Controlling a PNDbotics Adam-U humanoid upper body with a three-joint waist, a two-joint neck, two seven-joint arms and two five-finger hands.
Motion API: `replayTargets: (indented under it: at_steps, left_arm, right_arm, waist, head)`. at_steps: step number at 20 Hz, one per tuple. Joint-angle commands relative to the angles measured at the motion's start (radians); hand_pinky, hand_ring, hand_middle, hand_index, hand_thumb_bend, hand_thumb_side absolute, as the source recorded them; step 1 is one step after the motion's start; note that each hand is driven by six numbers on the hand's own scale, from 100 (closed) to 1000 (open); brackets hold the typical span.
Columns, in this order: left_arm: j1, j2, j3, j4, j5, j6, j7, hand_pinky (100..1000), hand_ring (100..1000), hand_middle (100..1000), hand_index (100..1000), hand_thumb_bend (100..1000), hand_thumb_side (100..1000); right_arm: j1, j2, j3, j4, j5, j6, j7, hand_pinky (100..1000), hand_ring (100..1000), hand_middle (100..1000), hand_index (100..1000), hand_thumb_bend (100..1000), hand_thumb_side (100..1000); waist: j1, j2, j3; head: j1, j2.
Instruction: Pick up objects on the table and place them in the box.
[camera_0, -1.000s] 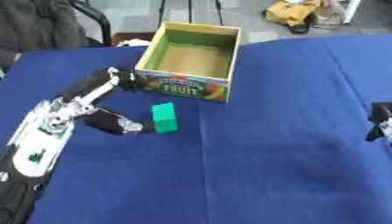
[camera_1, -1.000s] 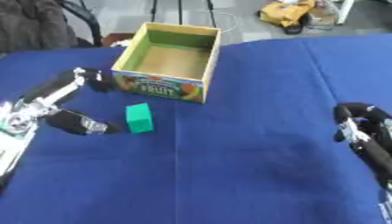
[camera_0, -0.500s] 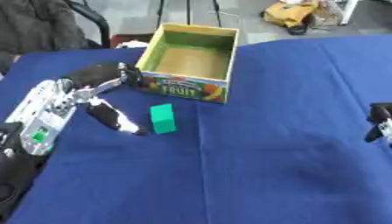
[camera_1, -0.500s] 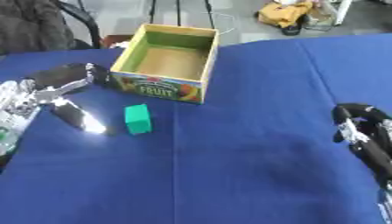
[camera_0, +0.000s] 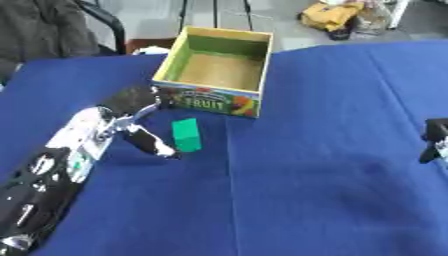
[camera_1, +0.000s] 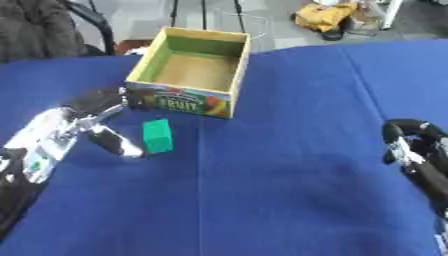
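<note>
While the left eye view has the left hand (camera_0: 131, 117) centre-left, its fingers are spread and straight, holding nothing; one finger (camera_0: 150, 143) angles down-right and its tip sits just beside the lower left edge of the green block (camera_0: 185, 134). Can't tell if it touches. Block lies on the blue tablecloth (camera_0: 306, 200), just below the front wall of the box (camera_0: 210, 100), apart from it. Box is open-topped, yellow rim, green inner walls, fruit print on front, upper centre of frame, nothing visible inside. Right hand (camera_0: 434, 141) only clips the right edge mid-height; fingers unreadable here.

Right eye view: right hand (camera_1: 409, 145) at the right edge, mid-height, dark fingers curled in a loop, nothing in them, well apart from block and box. Left arm (camera_1: 39, 145) runs in from lower left. Grey floor and a yellow object (camera_1: 319, 15) beyond the table at the top.
</note>
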Motion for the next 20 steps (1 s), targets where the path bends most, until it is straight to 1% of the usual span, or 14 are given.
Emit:
replayTargets:
  at_steps: [1,5,6,7,8,11,12,14,17,20]
  left_arm:
    - [-0.024,-0.007,0.003,0.027,-0.025,0.012,0.063,669,645,638,765,764,494]
    - [-0.028,-0.030,0.005,0.060,-0.022,0.022,0.126,628,594,579,717,724,472]
    - [-0.028,-0.034,0.006,0.066,-0.016,0.023,0.141,610,570,548,688,692,460]
    - [-0.028,-0.038,0.006,0.072,-0.006,0.025,0.157,605,557,532,673,680,452]
    - [-0.029,-0.042,0.007,0.077,0.005,0.026,0.171,591,517,482,620,645,432]
    - [-0.028,-0.047,0.011,0.080,0.070,0.025,0.221,567,466,411,539,599,402]
    - [-0.028,-0.047,0.013,0.075,0.097,0.023,0.237,553,441,371,500,582,386]
    - [-0.027,-0.043,0.019,0.060,0.152,0.023,0.263,536,414,335,465,563,373]
    - [-0.027,-0.031,0.034,0.019,0.238,0.033,0.282,521,397,313,444,542,358]
    - [-0.038,-0.007,0.047,-0.042,0.309,0.049,0.280,515,389,304,436,538,339]
  right_arm:
    - [-0.011,-0.011,0.000,-0.016,-0.008,-0.002,0.002,419,411,520,711,341,554]
    - [-0.011,-0.010,0.001,-0.016,-0.008,-0.002,0.003,418,411,520,711,341,553]
    - [-0.012,-0.010,0.000,-0.016,-0.008,-0.002,0.003,418,411,520,711,342,553]
    - [-0.012,-0.010,0.000,-0.016,-0.008,-0.002,0.003,418,411,520,711,342,553]
    - [-0.012,-0.010,0.001,-0.016,-0.008,-0.002,0.003,418,411,520,711,342,553]
    - [-0.012,-0.009,0.001,-0.016,-0.007,-0.002,0.004,418,411,520,711,342,553]
    - [-0.012,-0.009,0.001,-0.016,-0.007,-0.002,0.004,418,411,520,711,342,553]
    - [-0.012,-0.009,0.001,-0.015,-0.007,-0.002,0.004,418,411,520,711,342,554]
    - [-0.012,-0.009,0.001,-0.015,-0.007,-0.002,0.004,418,411,520,711,342,554]
    - [-0.012,-0.010,0.001,-0.015,-0.007,-0.002,0.004,418,411,520,712,343,554]
  waist:
    - [-0.003,-0.012,-0.001]
    - [-0.003,-0.010,-0.003]
    - [-0.003,-0.009,-0.003]
    - [-0.003,-0.009,-0.004]
    - [-0.004,-0.009,-0.004]
    - [-0.004,-0.009,-0.005]
    - [-0.004,-0.010,-0.005]
    - [-0.003,-0.011,-0.006]
    - [-0.003,-0.012,-0.006]
    - [-0.004,-0.013,-0.007]
  head:
    - [0.004,-0.003]
    - [0.006,-0.004]
    - [0.006,-0.004]
    - [0.007,-0.004]
    - [0.007,-0.005]
    - [0.008,-0.005]
    - [0.008,-0.005]
    - [0.008,-0.005]
    - [0.008,-0.004]
    - [0.007,-0.004]
